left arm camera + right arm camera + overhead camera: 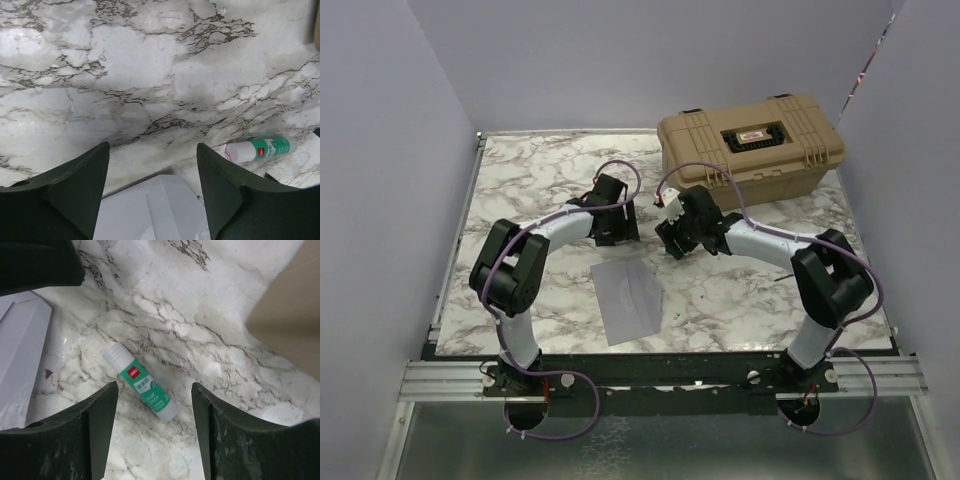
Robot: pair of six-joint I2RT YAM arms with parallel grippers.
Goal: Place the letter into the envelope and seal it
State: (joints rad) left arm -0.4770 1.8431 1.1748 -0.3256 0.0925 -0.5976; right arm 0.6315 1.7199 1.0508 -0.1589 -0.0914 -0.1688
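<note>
While left gripper (151, 146) gapes, envelope (150, 212) lies just on the near side (apart).

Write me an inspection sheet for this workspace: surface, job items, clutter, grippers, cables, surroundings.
Surface: marble-pattern table, flat.
Job's things: envelope lies flat at near-centre, between the two arms. No letter is seen as a separate sheet, and it cannot be told whether it is inside.
Clutter: glue stick lies on its side just beyond the envelope. Tan toolbox sits in the far right corner, lid shut.
Grippers: left gripper and right gripper are both above the table, jaws open and holding nothing.
Cables: purple cables loop along both arms, clear of the envelope.
Surroundings: plain walls on three sides, metal rail along the near edge.
</note>
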